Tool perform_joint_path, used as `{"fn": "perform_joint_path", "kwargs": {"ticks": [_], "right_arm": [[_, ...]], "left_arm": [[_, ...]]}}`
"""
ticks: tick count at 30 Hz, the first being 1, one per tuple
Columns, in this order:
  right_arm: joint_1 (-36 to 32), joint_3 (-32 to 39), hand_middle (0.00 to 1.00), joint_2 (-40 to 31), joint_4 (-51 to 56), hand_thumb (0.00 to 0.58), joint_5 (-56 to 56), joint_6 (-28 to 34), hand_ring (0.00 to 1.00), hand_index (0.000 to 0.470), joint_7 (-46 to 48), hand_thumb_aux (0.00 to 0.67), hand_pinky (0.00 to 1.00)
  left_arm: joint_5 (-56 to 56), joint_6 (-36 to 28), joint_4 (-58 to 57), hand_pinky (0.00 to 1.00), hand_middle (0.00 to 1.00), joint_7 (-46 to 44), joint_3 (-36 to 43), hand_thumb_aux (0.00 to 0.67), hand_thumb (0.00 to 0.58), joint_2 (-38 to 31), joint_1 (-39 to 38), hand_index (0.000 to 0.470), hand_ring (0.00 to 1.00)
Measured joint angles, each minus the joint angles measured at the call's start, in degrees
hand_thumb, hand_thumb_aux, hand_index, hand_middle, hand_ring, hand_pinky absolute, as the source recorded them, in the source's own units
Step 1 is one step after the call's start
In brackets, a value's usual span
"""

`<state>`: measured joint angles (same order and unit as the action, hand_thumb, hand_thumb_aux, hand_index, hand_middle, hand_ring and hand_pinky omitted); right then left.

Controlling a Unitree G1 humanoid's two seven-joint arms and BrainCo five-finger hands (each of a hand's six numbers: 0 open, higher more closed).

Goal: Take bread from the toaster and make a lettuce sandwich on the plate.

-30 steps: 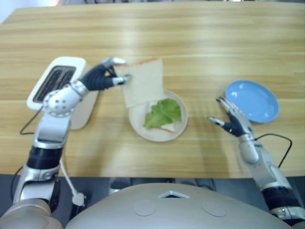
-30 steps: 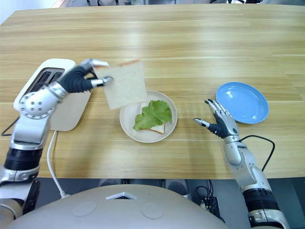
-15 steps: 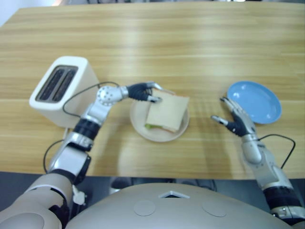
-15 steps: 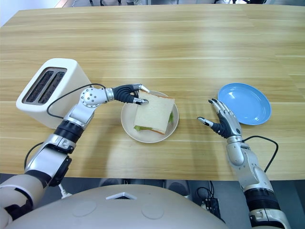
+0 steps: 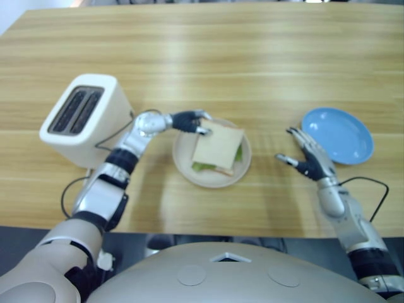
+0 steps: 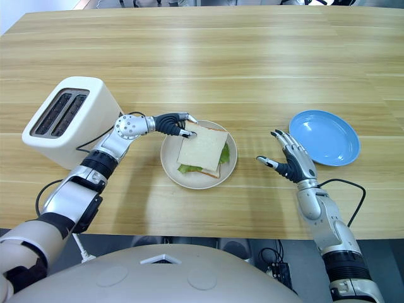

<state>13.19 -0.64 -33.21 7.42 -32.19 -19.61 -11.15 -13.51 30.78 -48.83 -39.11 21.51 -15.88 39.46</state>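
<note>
Laid bread (image 6: 202, 148) onto lettuce (image 6: 224, 153), still pinching its ten-o'clock corner with left hand (image 6: 172, 124), keeping right hand (image 6: 291, 165) splayed empty; next, release.

Silver-grey jointed left arm (image 6: 95, 170) and right arm (image 6: 325, 221) of a humanoid robot.
Each arm is made of rounded metallic shells split by black bands. The left has a ball-shaped silver wrist joint (image 6: 129, 125) and a thin black looping cable (image 6: 40, 197); a second black cable (image 6: 344, 180) trails by the right. The black left hand (image 6: 172, 124) and right hand (image 6: 291, 165) have silver-accented fingers.
</note>
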Motion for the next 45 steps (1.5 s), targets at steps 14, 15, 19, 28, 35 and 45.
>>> {"fn": "perform_joint_path", "kwargs": {"ticks": [14, 15, 19, 28, 35, 45], "right_arm": [[0.3, 2.7, 0.0, -2.2, -8.6, 0.0, -4.8, -1.3, 0.0, 0.0, 3.1, 0.0, 0.0], [0.3, 3.5, 0.0, -2.4, -9.7, 0.0, -6.1, -2.1, 0.0, 0.0, 3.3, 0.0, 0.0], [-0.3, 7.8, 0.0, -3.1, -15.8, 0.0, -12.1, -4.9, 0.0, 0.0, 3.7, 0.0, 0.0], [-7.8, 18.7, 0.0, -3.1, -17.0, 0.0, -24.2, -10.1, 0.0, 0.0, 5.5, 0.0, 0.0], [-11.3, 24.6, 0.0, -3.3, -8.2, 0.0, -29.9, -11.4, 0.0, 0.0, 3.4, 0.0, 0.0], [-16.4, 29.5, 0.0, -3.1, -0.1, 0.0, -29.4, -11.8, 0.0, 0.0, 0.8, 0.0, 0.0]], "left_arm": [[-8.3, 4.2, -11.3, 1.0, 1.0, 7.6, 3.5, 0.67, 0.58, 1.7, 2.3, 0.46, 1.0], [-8.8, 4.5, -11.6, 1.0, 1.0, 8.1, 3.6, 0.67, 0.58, 2.0, 2.5, 0.46, 1.0], [-11.3, 4.7, -13.8, 1.0, 1.0, 10.9, 5.1, 0.67, 0.58, 3.0, 4.3, 0.46, 1.0], [-15.4, 4.8, -17.1, 1.0, 1.0, 16.2, 7.3, 0.67, 0.58, 4.3, 6.4, 0.46, 1.0], [-16.5, 4.7, -18.5, 1.0, 1.0, 18.2, 8.0, 0.67, 0.58, 4.5, 7.3, 0.46, 1.0], [-17.7, 3.7, -19.3, 1.0, 1.0, 19.4, 8.1, 0.67, 0.58, 4.3, 7.3, 0.46, 1.0]]}}
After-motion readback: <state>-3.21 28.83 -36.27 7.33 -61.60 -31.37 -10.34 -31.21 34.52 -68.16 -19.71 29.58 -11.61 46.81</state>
